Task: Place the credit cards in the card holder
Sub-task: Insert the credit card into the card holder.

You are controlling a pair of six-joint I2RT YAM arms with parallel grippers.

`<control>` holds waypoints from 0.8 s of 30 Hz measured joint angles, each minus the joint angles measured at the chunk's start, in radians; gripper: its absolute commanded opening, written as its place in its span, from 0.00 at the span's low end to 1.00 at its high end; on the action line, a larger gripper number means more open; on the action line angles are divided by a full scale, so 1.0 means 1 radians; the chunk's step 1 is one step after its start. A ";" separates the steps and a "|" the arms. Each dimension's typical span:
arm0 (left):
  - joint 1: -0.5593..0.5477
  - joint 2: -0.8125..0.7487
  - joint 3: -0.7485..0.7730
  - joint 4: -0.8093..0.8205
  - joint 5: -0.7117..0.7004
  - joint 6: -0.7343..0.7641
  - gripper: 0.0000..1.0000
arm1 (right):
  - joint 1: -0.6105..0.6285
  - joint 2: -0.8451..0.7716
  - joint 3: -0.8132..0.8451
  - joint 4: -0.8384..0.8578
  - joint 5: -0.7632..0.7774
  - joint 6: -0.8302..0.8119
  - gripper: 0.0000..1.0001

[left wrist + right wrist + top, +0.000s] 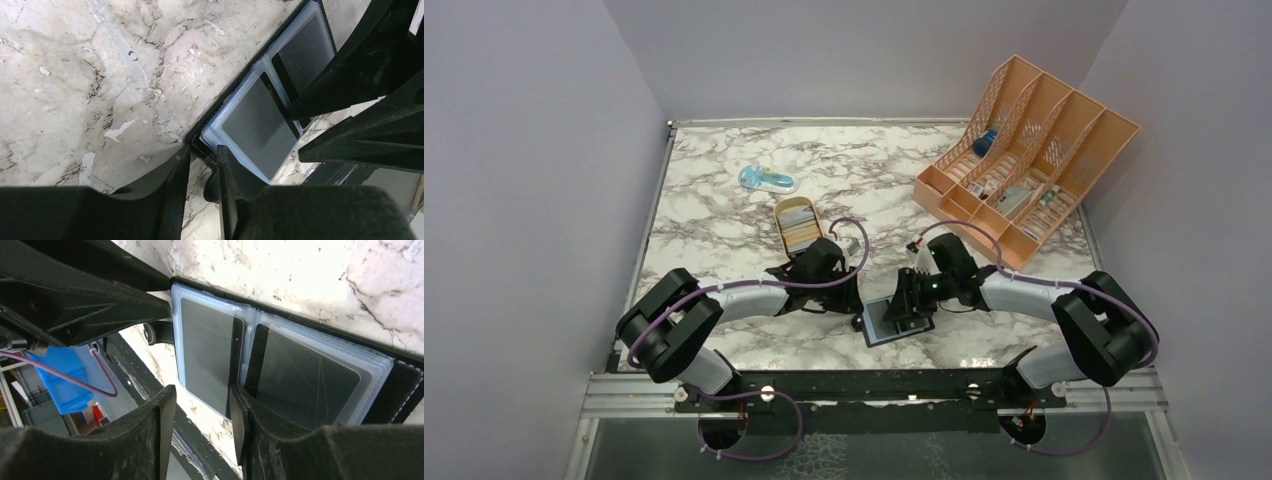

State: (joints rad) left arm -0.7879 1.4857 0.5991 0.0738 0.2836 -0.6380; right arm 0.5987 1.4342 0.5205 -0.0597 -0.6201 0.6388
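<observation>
The card holder (892, 325) lies open on the marble table near the front edge, blue-grey sleeves up with dark faces behind them. It also shows in the left wrist view (257, 125) and the right wrist view (207, 352). The credit cards (796, 228) lie stacked in the open gold tin (781, 242) behind my left arm. My left gripper (856, 302) (202, 162) is narrowly open at the holder's left corner, with its black edge and strap between the fingers. My right gripper (908, 300) (202, 407) is open and empty, one finger (240, 415) on the holder's middle fold.
A peach desk organiser (1024, 160) with small items stands at the back right. A pale blue object (766, 180) lies at the back, beyond the tin. The table's front edge and black rail (864, 385) run just below the holder.
</observation>
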 measured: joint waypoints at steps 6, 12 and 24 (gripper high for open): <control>0.000 0.002 0.000 0.013 0.000 -0.006 0.29 | 0.005 -0.035 -0.014 -0.004 0.013 0.013 0.43; 0.000 0.008 0.000 0.020 0.000 -0.010 0.29 | 0.025 -0.042 -0.014 -0.012 0.047 0.012 0.43; 0.000 0.026 0.030 0.024 -0.001 -0.018 0.29 | 0.044 -0.019 0.017 -0.018 0.055 0.004 0.42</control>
State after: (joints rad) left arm -0.7879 1.5120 0.6289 0.0975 0.2825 -0.6559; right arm 0.6426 1.4155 0.5377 -0.0772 -0.5648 0.6430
